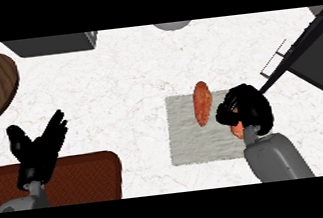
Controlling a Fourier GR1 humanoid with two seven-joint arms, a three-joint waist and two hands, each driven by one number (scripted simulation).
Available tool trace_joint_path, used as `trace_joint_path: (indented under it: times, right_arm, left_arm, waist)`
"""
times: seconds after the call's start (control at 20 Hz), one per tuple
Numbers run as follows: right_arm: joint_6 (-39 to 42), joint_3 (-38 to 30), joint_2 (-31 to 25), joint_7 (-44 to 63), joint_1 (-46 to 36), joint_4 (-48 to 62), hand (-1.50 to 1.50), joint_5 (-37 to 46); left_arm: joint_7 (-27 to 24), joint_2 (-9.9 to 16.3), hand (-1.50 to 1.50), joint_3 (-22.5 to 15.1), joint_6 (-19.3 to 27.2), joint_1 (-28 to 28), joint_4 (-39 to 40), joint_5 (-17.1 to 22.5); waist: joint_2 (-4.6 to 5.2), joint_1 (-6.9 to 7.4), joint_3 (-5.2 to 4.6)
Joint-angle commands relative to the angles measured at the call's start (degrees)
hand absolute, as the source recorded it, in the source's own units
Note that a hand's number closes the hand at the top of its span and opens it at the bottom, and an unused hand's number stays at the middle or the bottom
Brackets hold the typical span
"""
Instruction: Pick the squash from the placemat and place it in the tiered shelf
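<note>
Left hand (38,142): lower left of frame, my resting one, fingers straight, pointing up, grey forearm beneath. Right hand (245,109): right of centre, fingers curled round something orange, forearm entering from the lower edge.

orange squash (202,102) lies lengthwise on the grey placemat (190,143), near the tiered shelf (314,53).

No text, label, brand, number or sign can be read anywhere around the placemat (205,141); its own surface is unmarked.
</note>
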Motion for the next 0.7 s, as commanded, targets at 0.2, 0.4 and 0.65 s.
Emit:
trace_joint_path:
  times: [0.2,0.4,0.65]
  right_arm:
    - [-2.1,4.6,2.5,16.9,-6.1,-16.8,1.50,17.1]
    - [7.7,4.9,2.2,24.3,-10.9,-27.2,1.50,25.1]
    - [20.1,0.0,1.9,27.3,-17.9,-33.5,1.50,29.6]
  left_arm:
    - [0.7,-1.7,0.00,-0.8,1.0,0.8,1.4,-0.9]
    - [-1.0,0.6,0.00,1.3,-1.0,1.3,3.5,-0.2]
    - [-0.2,-0.6,0.00,0.2,0.1,1.2,2.2,-1.0]
  waist:
    - [-0.15,-0.69,-0.31]
    - [-0.46,-1.37,-0.41]
    - [-0.40,-1.24,-0.35]
